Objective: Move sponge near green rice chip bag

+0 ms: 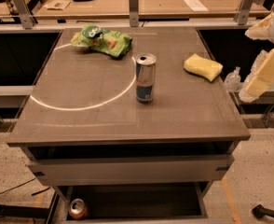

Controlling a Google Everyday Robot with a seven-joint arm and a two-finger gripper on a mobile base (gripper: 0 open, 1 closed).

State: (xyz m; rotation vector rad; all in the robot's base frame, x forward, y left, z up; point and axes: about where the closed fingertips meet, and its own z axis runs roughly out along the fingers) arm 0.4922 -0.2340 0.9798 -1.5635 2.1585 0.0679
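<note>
The pale yellow sponge (202,66) lies on the right side of the grey table (90,120). The bright green rice chip bag (102,39) lies at the table's far left-centre. A silver-and-blue drink can (145,78) stands upright between them, near the middle. My gripper (263,76), cream-coloured, hangs at the right edge of the view, beyond the table's right side and to the right of the sponge, apart from it and holding nothing visible.
A white arc of light (81,107) curves across the table's left half. A small clear bottle (232,78) stands just off the table's right edge. A can (78,208) lies in the open drawer under the table. Wooden benches (165,3) stand behind.
</note>
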